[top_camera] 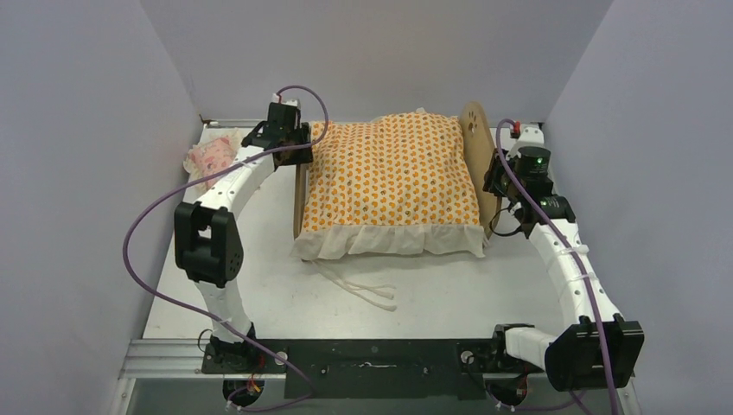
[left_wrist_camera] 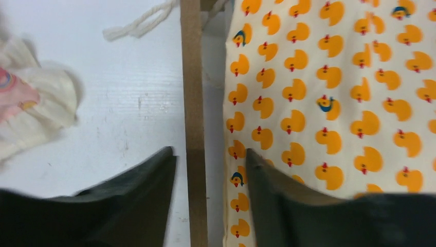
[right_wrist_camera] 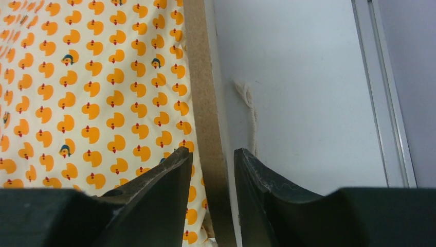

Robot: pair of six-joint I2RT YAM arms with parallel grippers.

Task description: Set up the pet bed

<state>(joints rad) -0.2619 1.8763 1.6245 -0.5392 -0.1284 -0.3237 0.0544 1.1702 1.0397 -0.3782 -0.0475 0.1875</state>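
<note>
The bed (top_camera: 474,130) sits mid-frame in the top view, with the cushion (top_camera: 389,181) on it. At centre-left the left claw (left_wrist_camera: 210,150) straddles the footboard (left_wrist_camera: 193,77), jaws apart and clear of it. At centre-right the right claw (right_wrist_camera: 212,150) is narrow round the headboard (right_wrist_camera: 203,77); I cannot tell if it grips.

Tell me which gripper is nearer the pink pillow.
Left. The left gripper straddles the footboard beside the pink pillow; the right gripper is at the headboard, across the cushion.
</note>
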